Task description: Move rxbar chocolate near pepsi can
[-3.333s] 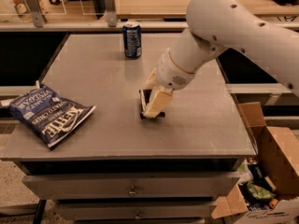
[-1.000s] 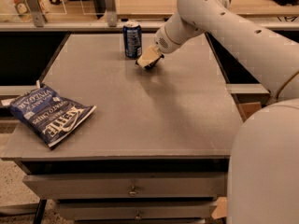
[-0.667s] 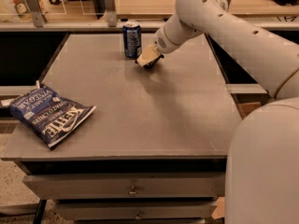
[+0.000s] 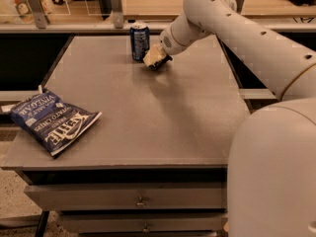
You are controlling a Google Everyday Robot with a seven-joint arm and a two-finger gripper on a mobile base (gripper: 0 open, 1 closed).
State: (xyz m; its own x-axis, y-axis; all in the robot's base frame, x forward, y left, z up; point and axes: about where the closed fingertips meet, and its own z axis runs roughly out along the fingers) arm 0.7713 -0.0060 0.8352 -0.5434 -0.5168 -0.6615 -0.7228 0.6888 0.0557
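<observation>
The pepsi can (image 4: pixel 139 41) stands upright near the far edge of the grey table (image 4: pixel 148 122). My gripper (image 4: pixel 154 59) is just right of the can, low over the table top, a small gap from it. It is opening over the rxbar chocolate (image 4: pixel 161 63). Only a dark sliver of the bar shows under the cream fingers (image 4: pixel 151 57), and it is at or just above the table surface. The white arm reaches in from the right.
A large blue chip bag (image 4: pixel 52 121) lies at the table's front left edge. A counter with clear dividers (image 4: pixel 116 6) runs behind the table. The robot's white body (image 4: pixel 276 172) fills the lower right. Drawers sit under the table top.
My gripper has carried the rxbar chocolate from the table's middle to the far side, next to the pepsi can. Over the last second it has hardly moved.
</observation>
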